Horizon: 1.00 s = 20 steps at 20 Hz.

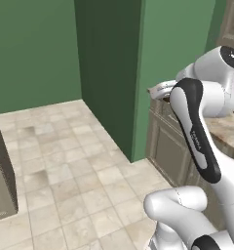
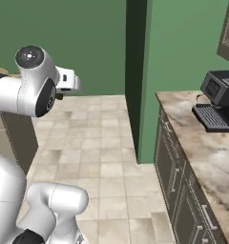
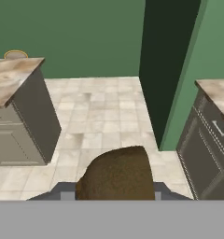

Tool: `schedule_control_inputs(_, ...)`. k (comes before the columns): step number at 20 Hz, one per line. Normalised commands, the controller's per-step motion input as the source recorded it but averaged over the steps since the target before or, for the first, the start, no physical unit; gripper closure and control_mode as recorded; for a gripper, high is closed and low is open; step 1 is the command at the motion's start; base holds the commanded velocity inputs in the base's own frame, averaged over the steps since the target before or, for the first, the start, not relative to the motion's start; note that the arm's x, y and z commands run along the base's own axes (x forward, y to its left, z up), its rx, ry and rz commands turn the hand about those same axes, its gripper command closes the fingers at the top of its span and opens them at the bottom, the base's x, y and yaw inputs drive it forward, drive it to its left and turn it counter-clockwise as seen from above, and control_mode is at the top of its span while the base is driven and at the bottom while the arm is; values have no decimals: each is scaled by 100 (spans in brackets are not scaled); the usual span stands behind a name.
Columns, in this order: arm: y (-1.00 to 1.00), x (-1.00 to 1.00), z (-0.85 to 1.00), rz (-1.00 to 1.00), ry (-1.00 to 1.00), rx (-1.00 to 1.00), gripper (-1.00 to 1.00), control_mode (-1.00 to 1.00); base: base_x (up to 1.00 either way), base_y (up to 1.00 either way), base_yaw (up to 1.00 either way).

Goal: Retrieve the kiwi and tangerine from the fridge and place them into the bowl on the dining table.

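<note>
Gripper (image 3: 115,195): jaws set partway in, closed on a brown, rough-skinned kiwi (image 3: 117,173) that sits between the two dark fingertips, one pad (image 3: 67,192) showing at each side of the fruit; held in the air above the tiled floor (image 3: 104,116). Dining table (image 3: 11,79): marbled brown-beige top on a beige base, at the left of the hand view; bowl (image 3: 15,54), tan with yellow-gold rim, at its far edge, well apart from the kiwi. Counter (image 2: 202,143): marbled worktop over grey cabinet doors; black coffee machine (image 2: 220,97) near its far end. Green walls (image 1: 36,49) behind
</note>
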Motion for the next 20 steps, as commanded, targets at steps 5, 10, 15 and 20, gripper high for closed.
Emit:
schedule_control_inputs(5, 0, 0, 0, 0, 0, 0, 100, 100, 100, 23, 3)
schedule_control_inputs(10, 0, 0, 0, 0, 0, 0, 100, 100, 100, 2, 46)
schedule_control_inputs(15, 0, 0, 0, 0, 0, 0, 100, 100, 100, -14, 59)
schedule_control_inputs(20, 0, 0, 0, 0, 0, 0, 100, 100, 100, -34, 50)
